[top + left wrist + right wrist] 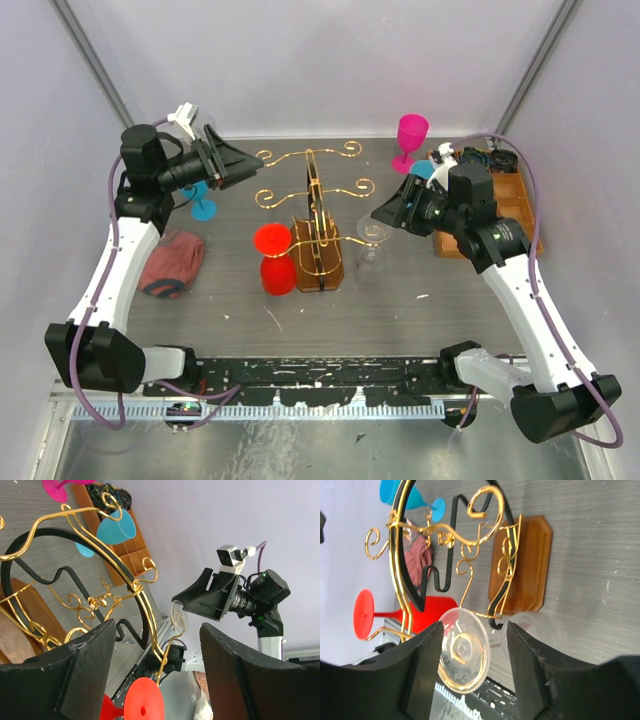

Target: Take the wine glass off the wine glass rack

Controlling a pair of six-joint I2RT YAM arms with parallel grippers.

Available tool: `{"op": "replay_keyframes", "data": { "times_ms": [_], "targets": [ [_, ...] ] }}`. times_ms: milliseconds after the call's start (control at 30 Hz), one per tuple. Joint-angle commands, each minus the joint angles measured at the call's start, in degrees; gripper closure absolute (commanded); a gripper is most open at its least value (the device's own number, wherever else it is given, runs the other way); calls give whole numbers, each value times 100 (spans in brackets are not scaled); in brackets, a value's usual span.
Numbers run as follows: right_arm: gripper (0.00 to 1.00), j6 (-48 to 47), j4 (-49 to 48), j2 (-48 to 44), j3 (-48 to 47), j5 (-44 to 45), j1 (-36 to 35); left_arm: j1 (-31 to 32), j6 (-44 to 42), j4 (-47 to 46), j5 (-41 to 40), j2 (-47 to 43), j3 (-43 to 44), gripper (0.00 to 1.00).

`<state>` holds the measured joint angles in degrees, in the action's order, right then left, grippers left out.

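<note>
Although both arms faced the wine glass rack [318, 225], only the right gripper [378, 214] was at the wine glass [371, 250]. The clear glass hung upside down from the lowest scrolled arm on the rack's right side, right of centre in the overhead view. The gripper's tip sat just above and to the right of it there. The glass's long axis ran up and down, foot caught in the gold wire and bowl below. In the right wrist view that axis lay nearly sideways, from the round foot [462, 650] at lower centre to the bowl at lower right.

The foot showed in the gap between the two black fingers [420, 670], close against the left one. The jaws stood partly apart around it. Whether either pad pressed the glass could not be told.

The left gripper [255, 168] was well away at the upper left of the overhead view, spread wide and holding nothing. The right arm was therefore judged the one to lift.

The stem was almost impossible to pick out against the wire and tabletop. The bowl's lower edge was cut off by the right finger. How the foot seated in the wire slot was unclear. A red glass [272, 240] hung on the rack's far side.
</note>
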<state>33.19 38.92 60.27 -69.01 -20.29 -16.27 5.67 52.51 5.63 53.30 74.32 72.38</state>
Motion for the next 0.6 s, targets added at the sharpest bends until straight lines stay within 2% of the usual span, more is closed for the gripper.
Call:
{"op": "replay_keyframes", "data": {
  "times_ms": [0,167,300,400,567],
  "targets": [
    [44,122,-206,-179,139,-661,1,-22,-26,44,33,-111,-114,25],
    [52,-27,-50,-226,147,-836,-6,-19,-11,19,31,-111,-141,25],
    [74,-65,-38,-282,89,-865,1,-22,24,-20,31,-111,-157,25],
    [86,-53,-33,-287,24,-790,1,-22,68,-80,31,-111,-182,25],
    [93,116,-178,-289,29,-957,-1,-22,79,-97,49,-111,-207,25]
  ]
}}
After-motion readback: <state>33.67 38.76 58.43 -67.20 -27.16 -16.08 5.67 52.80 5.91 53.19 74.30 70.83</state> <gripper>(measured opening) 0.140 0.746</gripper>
